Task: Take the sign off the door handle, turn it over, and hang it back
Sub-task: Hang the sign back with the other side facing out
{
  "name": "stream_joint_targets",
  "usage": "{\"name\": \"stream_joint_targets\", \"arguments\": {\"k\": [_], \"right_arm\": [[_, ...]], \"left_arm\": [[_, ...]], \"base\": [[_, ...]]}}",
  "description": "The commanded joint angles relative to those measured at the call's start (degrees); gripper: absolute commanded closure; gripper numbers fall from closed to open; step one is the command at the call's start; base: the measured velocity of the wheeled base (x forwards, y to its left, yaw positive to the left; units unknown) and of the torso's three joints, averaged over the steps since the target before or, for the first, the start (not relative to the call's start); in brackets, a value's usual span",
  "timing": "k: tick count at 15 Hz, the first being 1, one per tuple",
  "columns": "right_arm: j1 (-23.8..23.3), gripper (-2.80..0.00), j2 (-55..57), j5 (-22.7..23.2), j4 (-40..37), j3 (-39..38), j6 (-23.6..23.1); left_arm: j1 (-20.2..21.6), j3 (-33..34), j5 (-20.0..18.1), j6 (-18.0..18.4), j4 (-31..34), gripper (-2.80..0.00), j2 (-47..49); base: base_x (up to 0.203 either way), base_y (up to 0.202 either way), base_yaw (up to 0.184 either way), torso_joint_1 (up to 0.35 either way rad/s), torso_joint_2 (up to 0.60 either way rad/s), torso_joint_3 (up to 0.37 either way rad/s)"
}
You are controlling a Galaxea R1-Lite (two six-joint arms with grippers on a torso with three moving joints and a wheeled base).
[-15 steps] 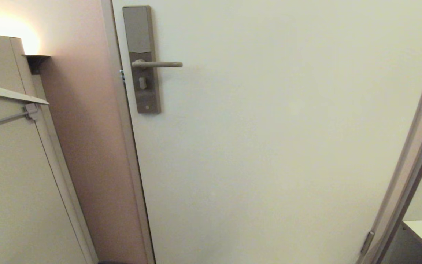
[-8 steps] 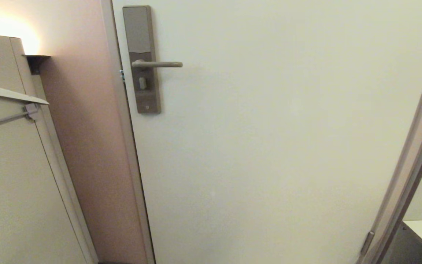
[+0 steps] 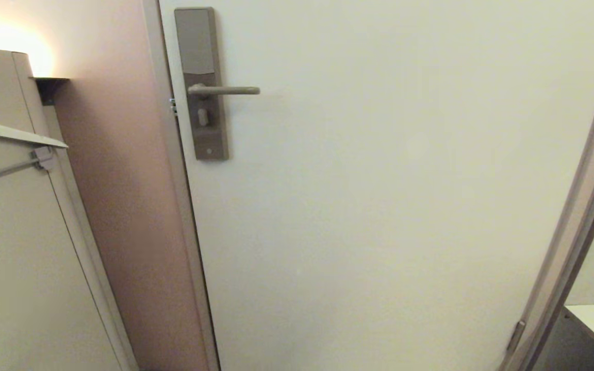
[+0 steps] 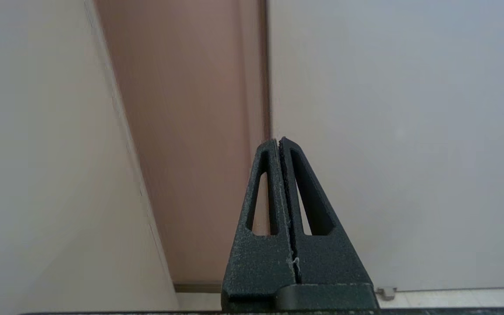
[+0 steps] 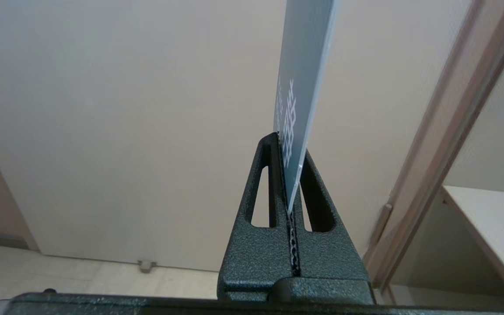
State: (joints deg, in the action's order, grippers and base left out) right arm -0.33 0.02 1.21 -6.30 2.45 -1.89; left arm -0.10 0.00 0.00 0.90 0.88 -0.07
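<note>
Sign (image 5: 302,83) stands edge-on, blue face showing, pinched in the right gripper (image 5: 290,175) at mid-frame before the pale door (image 3: 405,196). Door handle (image 3: 227,90) sits bare at upper left. Left gripper (image 4: 280,144) is pressed together, empty.

No wording can be read anywhere. The flat blue-grey card sign (image 5: 302,83), seen nearly edge-on in the right wrist view, carries only a white lattice-like ornament whose characters, if any, cannot be made out. The tall bronze-grey metal lock plate (image 3: 201,56) on the door bears no legible label or number.
</note>
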Motion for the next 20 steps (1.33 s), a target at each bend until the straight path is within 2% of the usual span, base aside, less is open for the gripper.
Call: {"name": "stream_joint_targets", "arguments": {"k": [1,13,20], "right_arm": [[0.0,0.00,0.0,0.0,0.0,0.0,0.0],[0.0,0.00,0.0,0.0,0.0,0.0,0.0],[0.0,0.00,0.0,0.0,0.0,0.0,0.0]], "left_arm": [[0.0,0.0,0.0,0.0,0.0,0.00,0.1],[0.0,0.0,0.0,-0.1,0.0,0.00,0.1],[0.0,0.0,0.0,0.0,0.0,0.00,0.1]], "base": [[0.000,0.194,-0.015,0.007,0.01,0.002],[0.000,0.187,-0.011,0.000,0.00,0.003],[0.000,0.015,-0.001,0.001,0.00,0.001]]}}
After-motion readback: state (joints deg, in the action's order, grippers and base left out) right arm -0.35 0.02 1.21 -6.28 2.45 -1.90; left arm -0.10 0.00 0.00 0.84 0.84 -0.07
